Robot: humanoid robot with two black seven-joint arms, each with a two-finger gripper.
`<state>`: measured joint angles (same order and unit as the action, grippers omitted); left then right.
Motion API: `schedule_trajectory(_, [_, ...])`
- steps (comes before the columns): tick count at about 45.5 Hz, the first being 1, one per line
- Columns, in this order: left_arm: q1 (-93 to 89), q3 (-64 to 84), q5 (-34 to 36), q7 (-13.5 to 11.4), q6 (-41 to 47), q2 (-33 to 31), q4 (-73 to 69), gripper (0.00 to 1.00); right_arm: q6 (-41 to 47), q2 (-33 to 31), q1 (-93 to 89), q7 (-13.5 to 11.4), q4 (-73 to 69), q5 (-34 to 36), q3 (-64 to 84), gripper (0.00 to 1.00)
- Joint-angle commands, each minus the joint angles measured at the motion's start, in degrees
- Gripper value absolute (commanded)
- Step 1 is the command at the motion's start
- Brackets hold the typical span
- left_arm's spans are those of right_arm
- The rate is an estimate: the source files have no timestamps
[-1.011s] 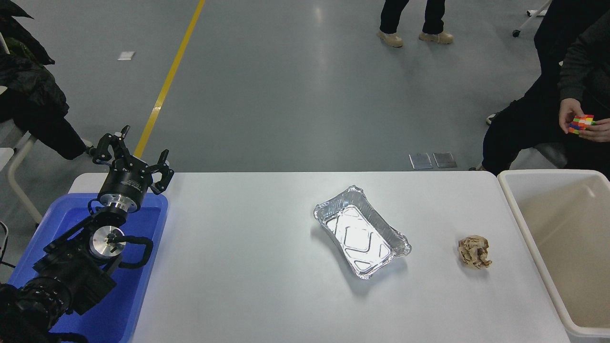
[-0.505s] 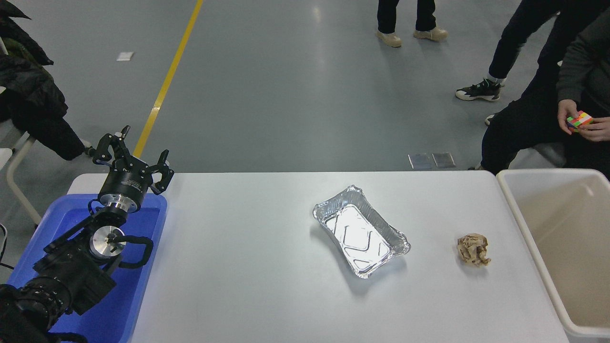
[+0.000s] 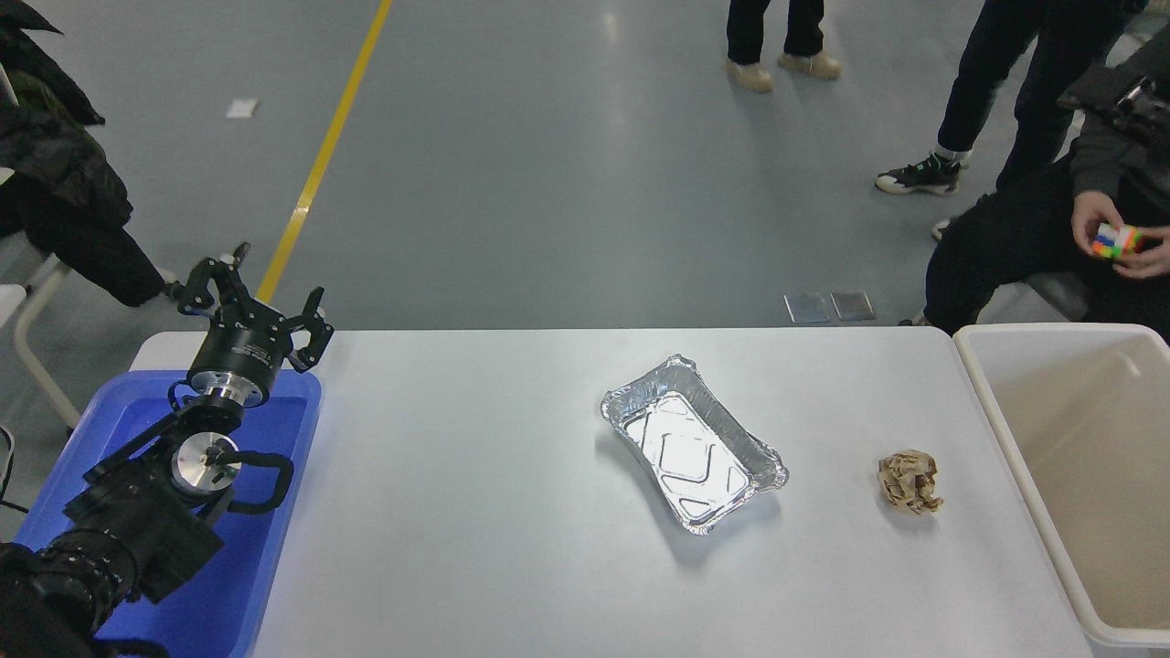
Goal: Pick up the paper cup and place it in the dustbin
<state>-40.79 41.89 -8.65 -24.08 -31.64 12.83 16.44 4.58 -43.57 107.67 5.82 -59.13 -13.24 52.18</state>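
The paper cup does not show anywhere in the head view. The dustbin (image 3: 983, 384), a large off-white tub with a beige inside, stands at the table's right end, and the part of its inside in view holds nothing. My left gripper (image 3: 256, 297) is parked at the lower left above the blue bin, its fingers spread open and empty. My right gripper is just coming into view at the upper right edge.
A blue plastic bin (image 3: 283, 475) sits under my left arm. A silver foil tray (image 3: 692, 443) lies mid-table and a crumpled brown paper ball (image 3: 909, 482) lies right of it. A seated person (image 3: 1051, 219) at the far right handles a colourful cube (image 3: 1115, 240). Other people stand beyond.
My right arm has risen and turned; my left arm has not moved, nor anything on the table. A person has walked into view at the top right, and the seated person's hands have shifted with the cube.
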Motion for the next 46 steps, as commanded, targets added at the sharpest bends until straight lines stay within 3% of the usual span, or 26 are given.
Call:
schedule_trajectory(1, [0.01,-0.05,-0.05,0.00,0.00,0.00,0.00,0.99,0.16,7.25,19.23,0.60,-17.05,-1.97,16.53,1.00])
schedule_trajectory(7, [0.01,-0.05,-0.05,0.00,0.00,0.00,0.00,0.99,0.34,14.38,24.51,0.60,-23.03,-2.67,21.02,1.00])
schedule_trajectory(16, [0.01,-0.05,-0.05,0.00,0.00,0.00,0.00,0.99,5.96,20.09,27.59,0.60,-27.61,-2.58,20.42,1.00])
schedule_trajectory(30, [-0.08,-0.05,-0.05,0.00,0.00,0.00,0.00,0.99,14.75,23.88,28.83,0.69,-35.43,-1.62,17.43,1.00])
schedule_trajectory(46, [0.01,-0.05,-0.05,0.00,0.00,0.00,0.00,0.99,26.79,24.14,29.18,2.97,-39.92,1.55,17.34,1.00])
